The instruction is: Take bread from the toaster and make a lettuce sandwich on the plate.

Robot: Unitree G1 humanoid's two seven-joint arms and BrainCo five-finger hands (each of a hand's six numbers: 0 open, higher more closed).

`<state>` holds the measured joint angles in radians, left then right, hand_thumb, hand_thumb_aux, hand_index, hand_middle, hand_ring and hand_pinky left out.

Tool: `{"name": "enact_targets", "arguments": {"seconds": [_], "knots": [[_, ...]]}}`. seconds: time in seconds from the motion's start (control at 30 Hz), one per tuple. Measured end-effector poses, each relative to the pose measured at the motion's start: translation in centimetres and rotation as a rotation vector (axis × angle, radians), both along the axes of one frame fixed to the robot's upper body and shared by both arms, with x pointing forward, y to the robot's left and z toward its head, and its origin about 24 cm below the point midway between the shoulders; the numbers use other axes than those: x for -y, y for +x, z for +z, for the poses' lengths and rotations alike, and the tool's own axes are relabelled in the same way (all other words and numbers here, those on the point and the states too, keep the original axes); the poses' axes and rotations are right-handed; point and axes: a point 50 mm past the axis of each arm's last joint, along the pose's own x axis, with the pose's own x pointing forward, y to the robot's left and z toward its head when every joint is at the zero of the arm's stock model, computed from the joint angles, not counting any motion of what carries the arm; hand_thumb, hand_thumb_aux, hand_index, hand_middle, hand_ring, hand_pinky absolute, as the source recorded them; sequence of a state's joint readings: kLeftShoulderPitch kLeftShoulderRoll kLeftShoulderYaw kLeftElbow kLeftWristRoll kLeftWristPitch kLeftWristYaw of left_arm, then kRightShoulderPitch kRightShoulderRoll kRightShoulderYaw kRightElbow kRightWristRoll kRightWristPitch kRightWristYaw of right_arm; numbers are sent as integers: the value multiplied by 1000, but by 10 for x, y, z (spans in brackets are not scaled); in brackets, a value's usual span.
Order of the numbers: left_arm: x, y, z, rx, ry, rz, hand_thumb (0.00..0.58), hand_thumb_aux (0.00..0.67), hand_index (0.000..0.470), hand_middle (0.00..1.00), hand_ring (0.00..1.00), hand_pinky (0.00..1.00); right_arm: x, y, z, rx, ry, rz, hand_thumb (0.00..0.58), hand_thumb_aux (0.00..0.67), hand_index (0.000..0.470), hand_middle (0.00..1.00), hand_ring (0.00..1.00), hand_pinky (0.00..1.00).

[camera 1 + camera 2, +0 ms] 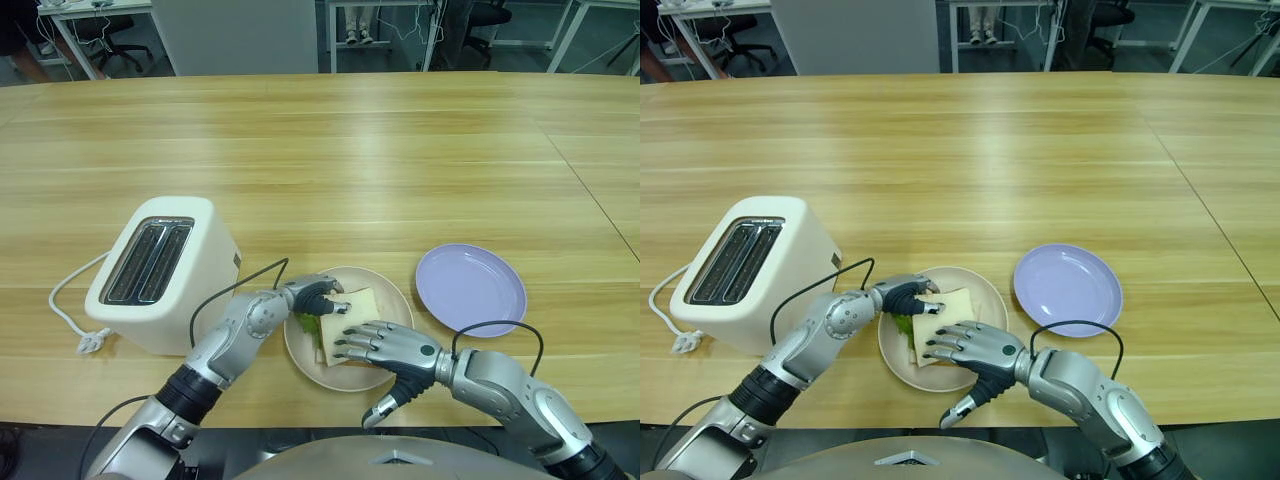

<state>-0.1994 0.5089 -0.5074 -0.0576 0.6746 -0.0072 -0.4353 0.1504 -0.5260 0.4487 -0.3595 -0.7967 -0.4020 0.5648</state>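
Both forearms angle inward over the plate (pixel 392 292). Left hand (pixel 318 298): fingers curled, pinching the bread (pixel 358 301) edge. Right hand (pixel 388 346): fingers spread, fingertips resting on bread. Lettuce (pixel 308 324) lies below the left hand.

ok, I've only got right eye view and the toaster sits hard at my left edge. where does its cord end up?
Observer: The cord loops out to the left of the toaster and curls back. Its plug lies loose on the table by the toaster's near left corner.
Operator: Any room past the loop?
Observer: Yes, left eye view has a strip of bare wood beyond it.
Operator: And the sandwich, is the lettuce in?
Observer: From the left eye, lettuce peeks out at the left edge of the top slice. The left hand looks curled on that slice's corner, and the right hand lies flat on top.
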Motion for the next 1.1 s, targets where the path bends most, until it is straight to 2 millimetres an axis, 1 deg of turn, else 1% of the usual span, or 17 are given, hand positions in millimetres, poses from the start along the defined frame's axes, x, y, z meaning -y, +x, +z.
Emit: {"name": "enact_targets", "arguments": {"seconds": [0.03, 0.07, 0.17, 0.23, 0.33, 0.4, 0.5, 0.53, 0.57, 0.6, 0.63, 0.67, 0.7, 0.77, 0.83, 0.97, 1.1], "knots": [[2, 2, 7, 65, -2, -9, 0, 0, 0, 55, 55, 55, -1, 2, 0, -19, 8, -18, 0, 0, 0, 0, 0, 0], [6, 5, 17, 142, -17, -18, 0, 0, 0, 0, 0, 0, -2, 4, 1, -37, 25, -38, 0, 0, 0, 0, 0, 0], [12, 9, 46, 338, -41, -47, 0, 0, 0, 0, 0, 0, -6, 9, 4, -57, 50, -53, 0, 0, 0, 0, 0, 0], [16, 7, 72, 481, -84, -75, 0, 0, 0, 0, 0, 0, -7, 5, -7, -127, 22, -50, 0, 0, 0, 0, 0, 0], [12, 4, 103, 636, -148, -63, 0, 0, 0, 0, 0, 0, -9, 6, -6, -143, 27, -51, 0, 0, 0, 0, 0, 0], [1, 2, 114, 678, -176, -10, 0, 0, 0, 0, 0, 0, -9, 6, -7, -145, 31, -53, 0, 0, 0, 0, 0, 0], [-15, -3, 119, 676, -240, 74, 0, 0, 0, 0, 0, 0, -9, 9, -5, -143, 69, -81, 0, 0, 0, 0, 0, 0], [-20, -5, 121, 669, -277, 104, 0, 0, 0, 0, 0, 0, -9, 12, -4, -146, 100, -107, 187, 118, 81, 0, 0, 0], [-23, -8, 122, 655, -320, 121, 382, 279, 191, 0, 0, 0, -10, 15, -3, -148, 142, -137, 456, 360, 247, 0, 0, 0], [-27, -15, 125, 618, -414, 143, 580, 670, 460, 431, 431, 431, -11, 23, 4, -143, 239, -204, 580, 670, 460, 133, 133, 133], [-28, -20, 126, 597, -467, 151, 580, 670, 460, 1000, 1000, 1000, -9, 28, 9, -131, 301, -245, 580, 670, 460, 557, 557, 557], [-30, -27, 127, 554, -540, 153, 580, 670, 460, 1000, 1000, 1000, -7, 35, 19, -121, 385, -281, 580, 670, 460, 557, 557, 557], [-31, -33, 128, 523, -589, 147, 580, 670, 460, 1000, 1000, 1000, -4, 39, 29, -106, 451, -300, 580, 670, 460, 1000, 1000, 1000], [-34, -48, 129, 456, -659, 124, 580, 670, 460, 1000, 1000, 1000, 2, 39, 48, -99, 570, -301, 580, 670, 460, 1000, 1000, 1000], [-37, -64, 127, 337, -735, 81, 580, 670, 460, 1000, 1000, 1000, 7, 32, 58, -159, 623, -274, 580, 670, 460, 1000, 1000, 1000], [-46, -90, 114, 101, -704, 5, 580, 670, 460, 1000, 1000, 1000, 20, 11, 55, -307, 561, -221, 580, 670, 460, 1000, 1000, 1000], [-57, -115, 84, -126, -499, -25, 580, 670, 460, 1000, 1000, 1000, 30, -12, 43, -423, 402, -168, 580, 670, 460, 1000, 1000, 1000]]}}
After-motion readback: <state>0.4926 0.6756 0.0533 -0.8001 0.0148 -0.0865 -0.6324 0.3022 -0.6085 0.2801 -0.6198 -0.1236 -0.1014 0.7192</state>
